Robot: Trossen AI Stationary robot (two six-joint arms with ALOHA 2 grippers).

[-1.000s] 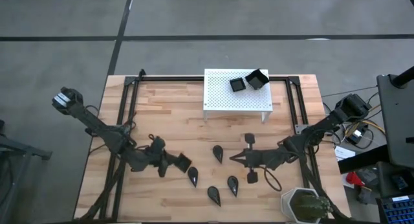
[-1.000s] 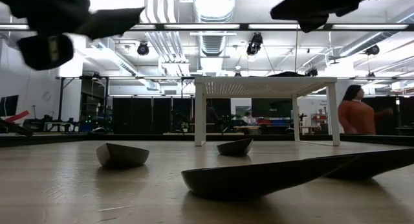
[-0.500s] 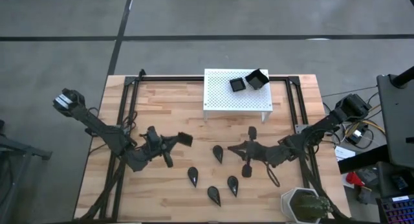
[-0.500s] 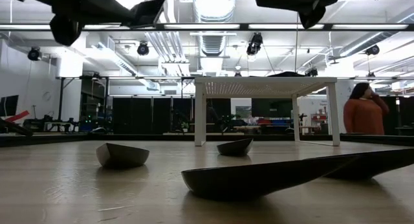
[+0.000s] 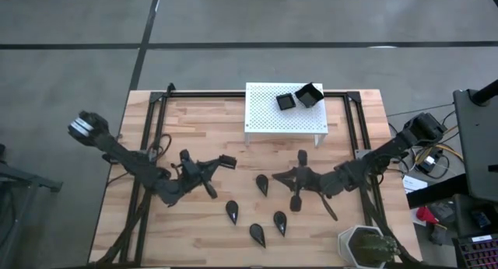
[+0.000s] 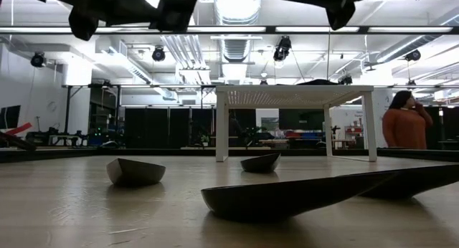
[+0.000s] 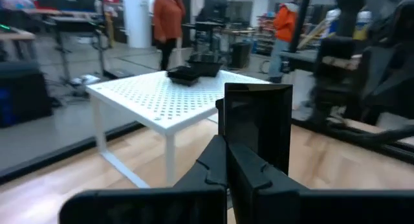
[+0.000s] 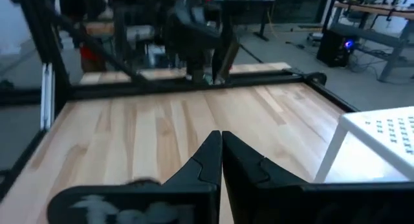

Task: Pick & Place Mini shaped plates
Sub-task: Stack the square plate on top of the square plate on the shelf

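Black square plate (image 7: 257, 123) is pinched on edge in my left gripper (image 7: 228, 160), fingers clamped on its rim, and I'm holding it in the air near the white stand (image 5: 285, 113), on the table side. I'm judging it wants levelling before I set it on the stand top beside the two square plates (image 5: 299, 98) there. My right gripper (image 5: 285, 176) is hovering pressed together, empty, beside the stand. Four teardrop plates (image 5: 260, 211) are lying near the stand on the wood; the potted plant (image 5: 366, 246) sits well apart.
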